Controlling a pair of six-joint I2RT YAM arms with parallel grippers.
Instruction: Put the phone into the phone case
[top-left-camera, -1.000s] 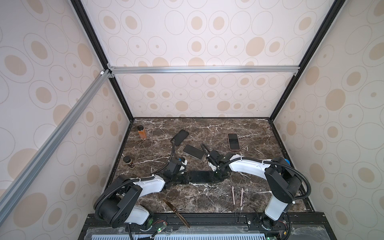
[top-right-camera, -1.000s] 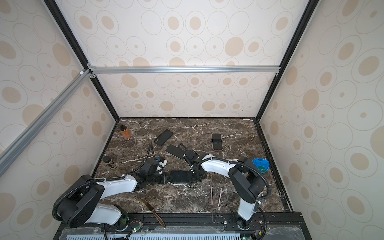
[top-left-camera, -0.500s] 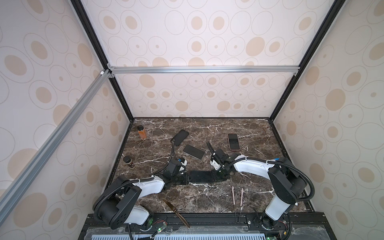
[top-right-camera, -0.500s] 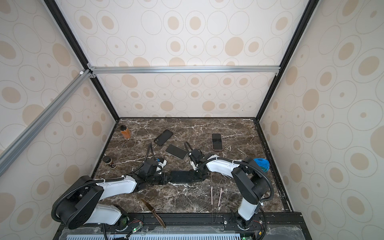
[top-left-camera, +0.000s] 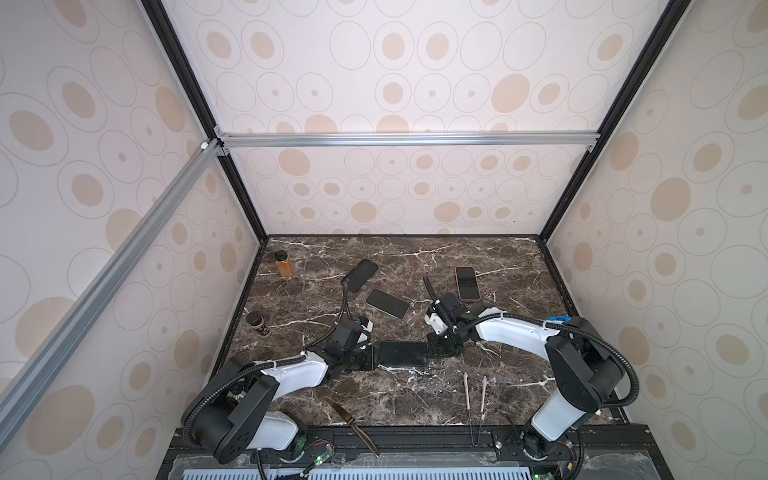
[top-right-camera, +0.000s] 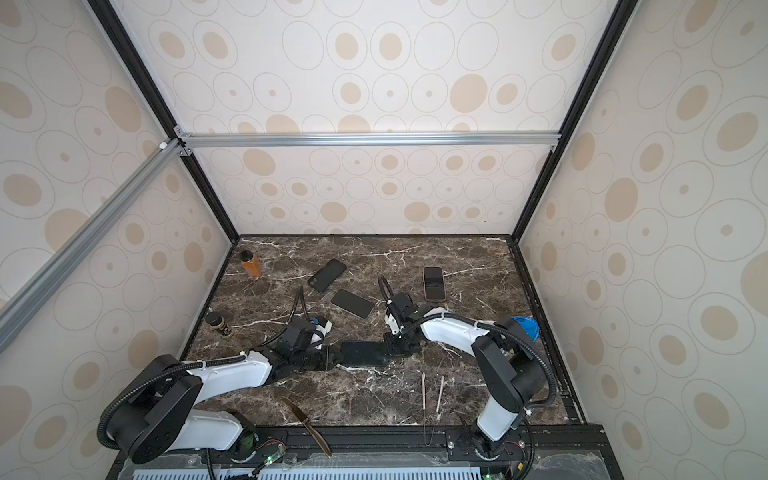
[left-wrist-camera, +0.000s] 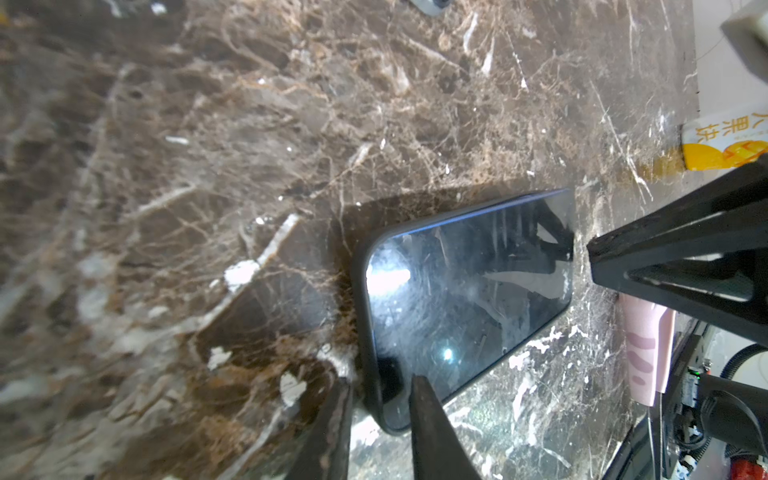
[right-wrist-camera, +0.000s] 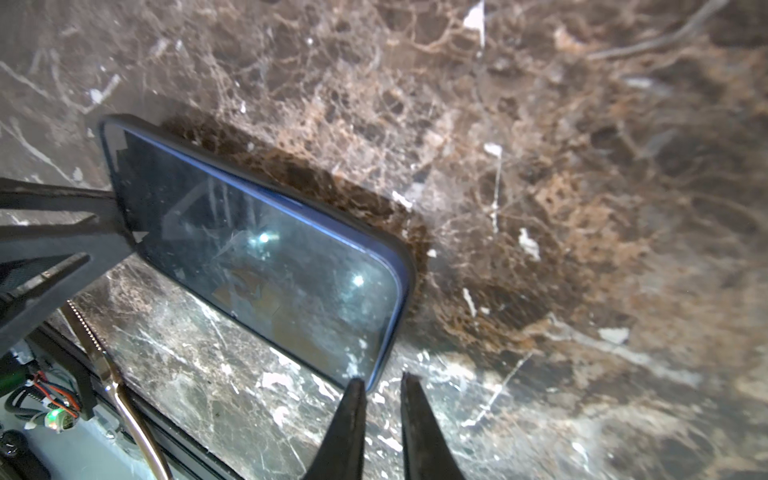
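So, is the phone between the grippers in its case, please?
In: the phone lies screen up, the dark case rim wrapping its visible edges; fully snapped, cannot tell.

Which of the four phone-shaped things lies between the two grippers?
The frontmost phone, lying crosswise; the other three lie farther back toward the wall.
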